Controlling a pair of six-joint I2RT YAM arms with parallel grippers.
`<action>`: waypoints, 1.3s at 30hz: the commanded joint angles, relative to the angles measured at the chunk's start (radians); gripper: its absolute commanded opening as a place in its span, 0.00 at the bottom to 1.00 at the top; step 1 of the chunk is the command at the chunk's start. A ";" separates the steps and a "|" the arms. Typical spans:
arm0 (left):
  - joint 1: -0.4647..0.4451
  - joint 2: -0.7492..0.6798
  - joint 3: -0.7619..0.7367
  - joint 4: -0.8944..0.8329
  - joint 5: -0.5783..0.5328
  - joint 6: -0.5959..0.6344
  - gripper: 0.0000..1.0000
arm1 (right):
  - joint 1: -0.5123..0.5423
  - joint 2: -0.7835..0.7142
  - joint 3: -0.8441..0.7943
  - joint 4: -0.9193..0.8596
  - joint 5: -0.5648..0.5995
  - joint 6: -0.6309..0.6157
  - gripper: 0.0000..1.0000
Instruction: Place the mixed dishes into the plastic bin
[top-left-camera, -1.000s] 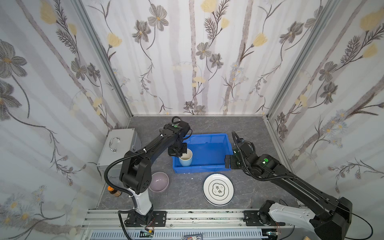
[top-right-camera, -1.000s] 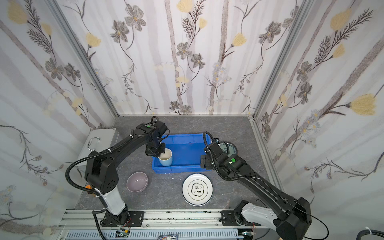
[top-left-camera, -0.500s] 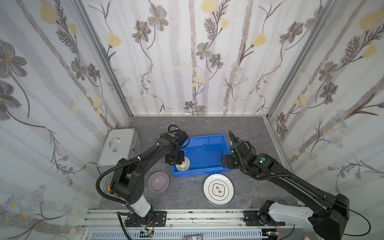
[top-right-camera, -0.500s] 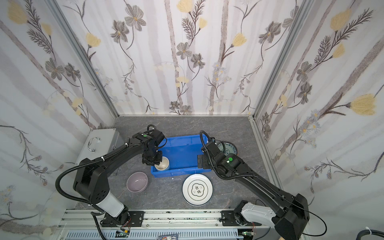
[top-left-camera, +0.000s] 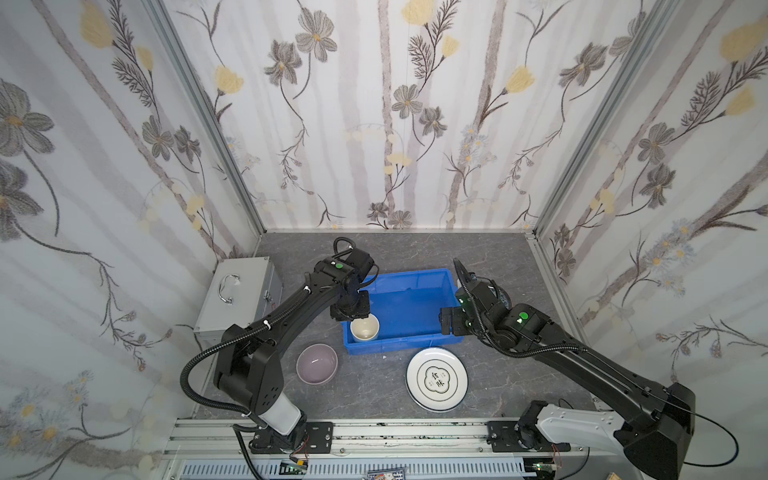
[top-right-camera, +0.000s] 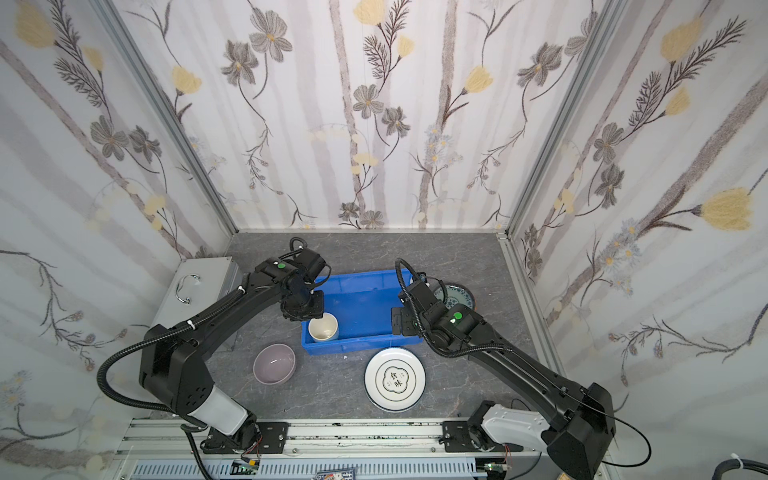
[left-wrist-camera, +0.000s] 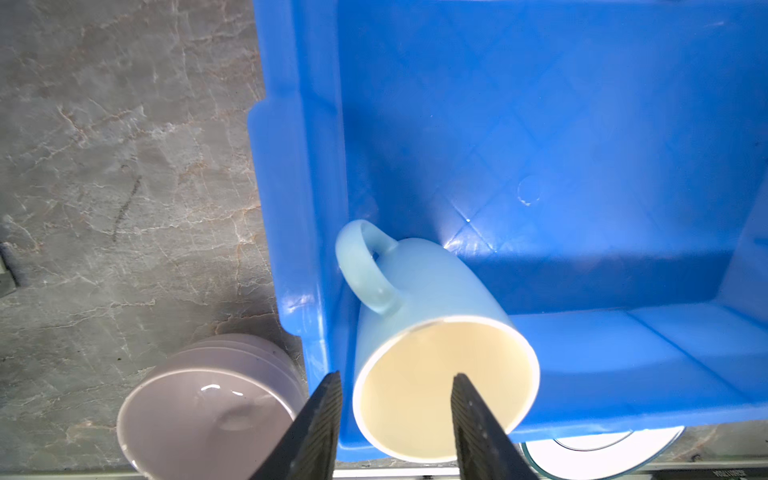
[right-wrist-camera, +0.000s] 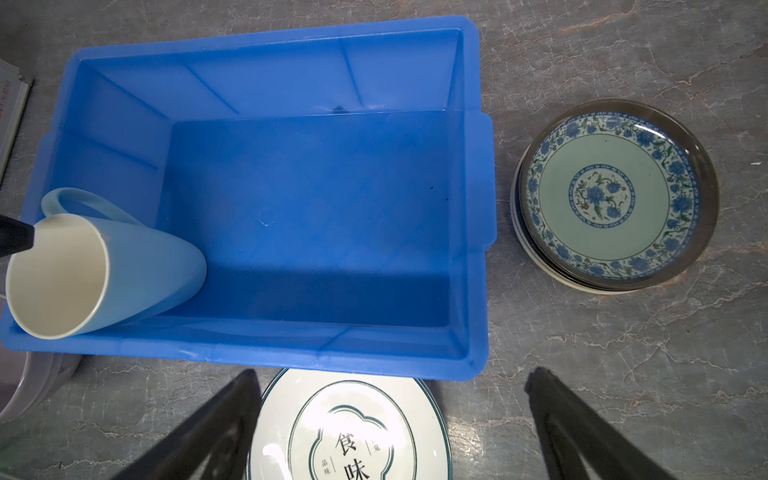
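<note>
Lilac bowl (top-left-camera: 316, 365) and white plate (top-left-camera: 436, 379) lie beside the bin (top-left-camera: 411, 297) (mug (top-left-camera: 365, 328) inside).

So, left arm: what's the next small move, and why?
Probably lift the left gripper straight up. The mug sits in the bin, and the fingers straddle its rim, open and seemingly clear of it; sideways travel could knock it.

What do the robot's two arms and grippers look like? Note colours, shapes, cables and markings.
The left arm and right arm are black boxy links on pale grey bases, each with a green dot near the wrist and a black ribbed cable looping outside. The left gripper and right gripper have dark, tapering fingers.
</note>
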 joint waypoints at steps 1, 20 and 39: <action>0.009 -0.023 0.024 -0.056 -0.042 0.000 0.47 | 0.002 0.010 0.008 0.008 0.021 0.004 1.00; 0.230 0.184 0.192 0.016 0.051 0.095 0.45 | -0.059 0.062 0.046 0.012 0.034 -0.040 1.00; 0.243 0.450 0.408 -0.010 0.090 0.135 0.39 | -0.203 0.160 0.053 0.053 -0.016 -0.099 1.00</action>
